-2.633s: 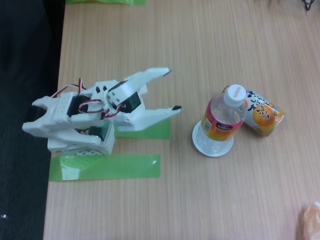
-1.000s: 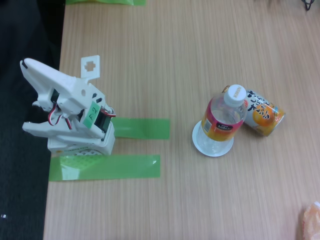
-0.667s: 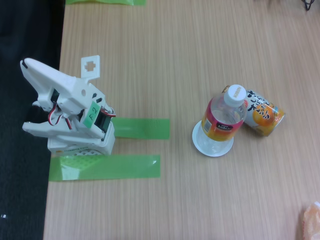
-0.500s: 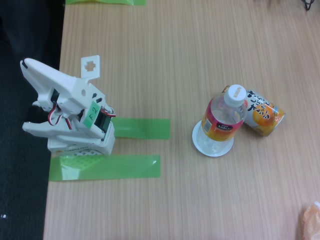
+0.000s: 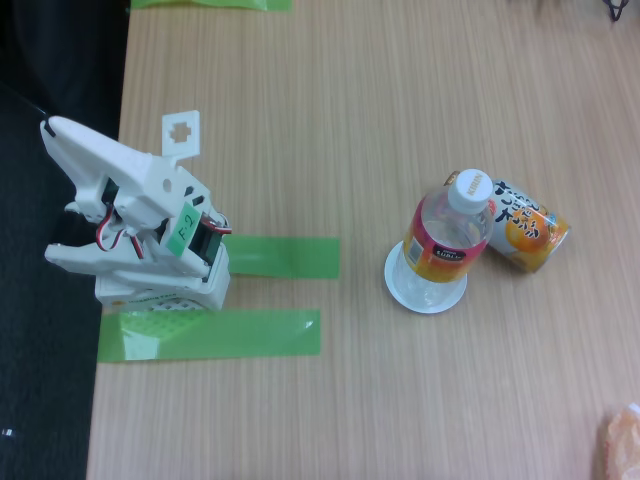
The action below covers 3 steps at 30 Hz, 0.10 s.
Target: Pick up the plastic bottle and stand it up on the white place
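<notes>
The white plastic five-joint arm sits folded back over its base at the left edge of the fixed view. Red and white servo wires loop along its side, below a green tag. Its two-finger hand points up-left, with the fingers drawn together.

A small green sticker on the folded white plastic robot arm carries a handwritten mark that looks like "F 2". The clear plastic bottle's orange-to-pink label band and the orange-and-blue drink can bear print too blurred to read.
</notes>
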{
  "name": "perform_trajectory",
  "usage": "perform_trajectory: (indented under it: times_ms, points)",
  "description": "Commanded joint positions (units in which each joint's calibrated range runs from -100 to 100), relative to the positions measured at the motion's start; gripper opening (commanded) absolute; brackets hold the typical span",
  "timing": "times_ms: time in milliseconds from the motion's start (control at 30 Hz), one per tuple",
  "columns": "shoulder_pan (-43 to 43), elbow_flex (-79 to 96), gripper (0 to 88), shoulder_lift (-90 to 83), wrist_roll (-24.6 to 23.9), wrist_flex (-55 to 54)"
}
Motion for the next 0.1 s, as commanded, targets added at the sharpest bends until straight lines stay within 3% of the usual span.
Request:
perform_trajectory:
  times_ms: [0,67]
  points:
    - [-0.04,0.18,1.9,-0.09,-0.13,-1.35]
    - [-0.04,0.18,1.9,-0.09,-0.13,-1.35]
